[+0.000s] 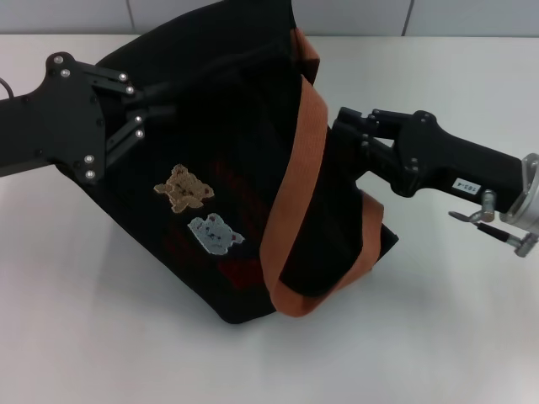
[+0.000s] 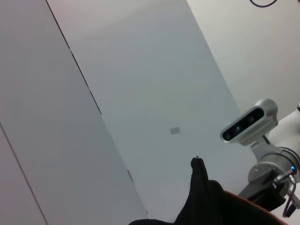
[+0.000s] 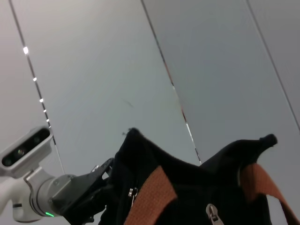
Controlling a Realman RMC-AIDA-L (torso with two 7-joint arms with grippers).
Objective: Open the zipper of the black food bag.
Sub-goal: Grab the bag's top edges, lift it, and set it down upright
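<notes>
The black food bag point(image 1: 244, 168) stands tilted on the white table, its bear patches point(image 1: 184, 187) facing me and an orange-brown strap point(image 1: 295, 185) looping over its side. My left gripper point(image 1: 160, 111) is shut on the fabric of the bag's upper left corner. My right gripper point(image 1: 347, 130) presses against the bag's right end, just beyond the strap. In the right wrist view the bag's top point(image 3: 197, 187) shows between the straps, and the zipper's small silvery pull point(image 3: 213, 213) hangs there. The left wrist view catches only a raised peak of black fabric point(image 2: 200, 197).
The white table point(image 1: 101, 320) stretches around the bag on all sides. A grey panelled wall point(image 1: 354, 15) runs along the back. The right arm's wrist camera point(image 2: 248, 124) shows in the left wrist view, and the left arm's camera point(image 3: 26, 146) in the right wrist view.
</notes>
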